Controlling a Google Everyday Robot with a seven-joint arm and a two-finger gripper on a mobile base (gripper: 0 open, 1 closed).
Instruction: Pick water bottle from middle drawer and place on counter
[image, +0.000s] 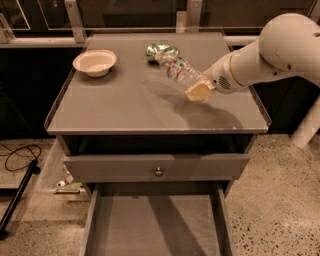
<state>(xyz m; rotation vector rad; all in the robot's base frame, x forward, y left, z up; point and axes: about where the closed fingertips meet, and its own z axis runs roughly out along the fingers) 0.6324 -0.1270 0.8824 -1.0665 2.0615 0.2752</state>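
The water bottle (179, 70), clear and ribbed with a red, white and green label band, is held tilted above the counter (125, 105), its cap end pointing up and left toward the back. My gripper (198, 90) is shut on the bottle's lower end; the white arm reaches in from the right. The bottle's shadow falls on the counter below it. The middle drawer (155, 230) stands pulled out at the bottom, its flat grey floor bare.
A white bowl (94, 62) sits on the counter at the back left. A crumpled green foil bag (161, 50) lies at the back centre, just behind the bottle's cap. A shut drawer front with a round knob (158, 171) is above the open drawer.
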